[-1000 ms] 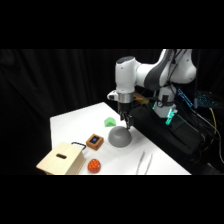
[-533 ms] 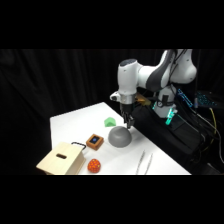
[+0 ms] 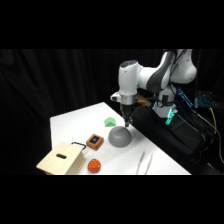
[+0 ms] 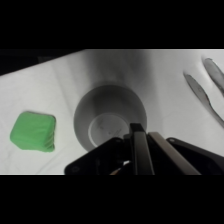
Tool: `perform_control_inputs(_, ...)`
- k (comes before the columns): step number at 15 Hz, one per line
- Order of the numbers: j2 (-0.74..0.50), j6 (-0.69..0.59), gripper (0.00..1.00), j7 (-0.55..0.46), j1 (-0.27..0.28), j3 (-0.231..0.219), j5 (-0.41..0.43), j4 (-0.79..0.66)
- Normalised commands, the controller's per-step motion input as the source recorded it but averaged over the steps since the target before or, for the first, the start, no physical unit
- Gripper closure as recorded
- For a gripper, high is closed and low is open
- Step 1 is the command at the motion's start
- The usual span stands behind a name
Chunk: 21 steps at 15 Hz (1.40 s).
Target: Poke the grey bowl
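Observation:
The grey bowl (image 3: pixel 120 138) lies upside down as a smooth dome in the middle of the white table (image 3: pixel 75 125). In the wrist view the grey bowl (image 4: pixel 107 116) fills the centre of the picture. My gripper (image 3: pixel 128 120) hangs straight down over the bowl's upper right side, its tip right at the dome. I cannot tell whether it touches. In the wrist view my gripper (image 4: pixel 140 142) has its fingers pressed together, holding nothing, and they cover the bowl's near rim.
A small green block (image 3: pixel 110 121) (image 4: pixel 33 131) lies just behind the bowl. A small brown box (image 3: pixel 95 142), an orange ball (image 3: pixel 93 165) and a wooden box (image 3: pixel 61 160) sit to the front left. Two metal knives lie at the front right.
The gripper has shifted slightly right and a little lower, closer to the bowl's top. The bowl and the other things have not moved.

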Motion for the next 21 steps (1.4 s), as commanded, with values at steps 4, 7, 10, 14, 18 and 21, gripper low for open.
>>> perform_control_inputs(4, 0.09, 0.24, 1.00, 0.13, -0.041, 0.000, -0.213, -0.01)
perform_control_inputs(7, 0.11, 0.21, 1.00, 0.12, -0.018, -0.023, -0.153, 0.00)
perform_control_inputs(10, 0.14, 0.22, 1.00, 0.10, 0.003, -0.040, -0.111, 0.01)
perform_control_inputs(14, 0.15, 0.22, 1.00, 0.08, 0.039, -0.059, -0.080, 0.03)
perform_control_inputs(18, 0.12, 0.23, 1.00, 0.08, 0.082, -0.081, -0.054, 0.03)
perform_control_inputs(21, 0.09, 0.23, 1.00, 0.08, 0.113, -0.100, -0.043, 0.01)
